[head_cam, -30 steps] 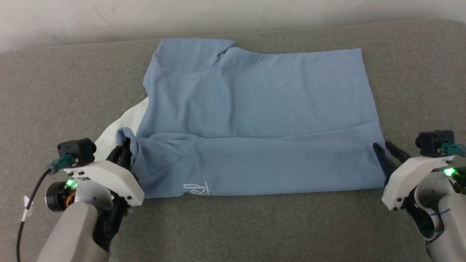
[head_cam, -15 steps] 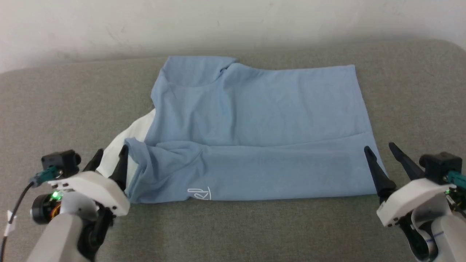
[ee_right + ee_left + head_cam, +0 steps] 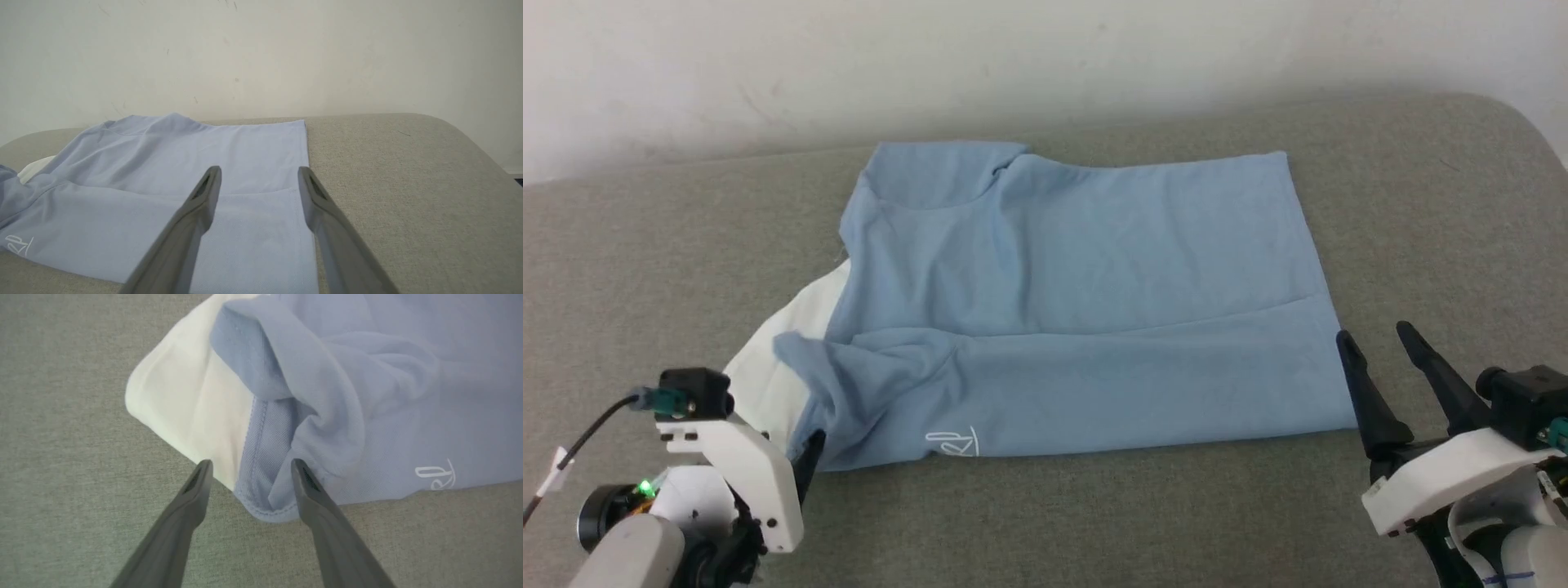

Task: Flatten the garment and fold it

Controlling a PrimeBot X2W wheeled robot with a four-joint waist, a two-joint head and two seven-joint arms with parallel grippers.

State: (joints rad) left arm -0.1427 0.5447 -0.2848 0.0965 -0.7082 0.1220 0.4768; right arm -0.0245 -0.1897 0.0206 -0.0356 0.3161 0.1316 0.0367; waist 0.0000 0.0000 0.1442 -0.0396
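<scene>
The garment [image 3: 1070, 302] is a light-blue T-shirt lying on the grey surface, its near strip folded over the body along a crease. A white sleeve [image 3: 784, 359] sticks out at its left, and a small white logo [image 3: 952, 443] sits near the front edge. My left gripper [image 3: 250, 463] is open, its fingers straddling the rumpled near-left corner [image 3: 269, 506] without pinching it. My right gripper [image 3: 1377, 340] is open just off the garment's near-right corner. In the right wrist view the right gripper [image 3: 259, 169] hovers above the right hem [image 3: 302, 196].
The grey padded surface [image 3: 1094, 523] runs bare along the front and on both sides of the garment. Its rounded far-right edge [image 3: 1515, 122] drops off before a pale wall [image 3: 1013, 57]. A black cable [image 3: 580, 445] trails from my left wrist.
Both grippers have opened and let go of the garment's near corners, then drawn back towards me. The left corner has slumped onto the surface. The head camera has shifted too.
</scene>
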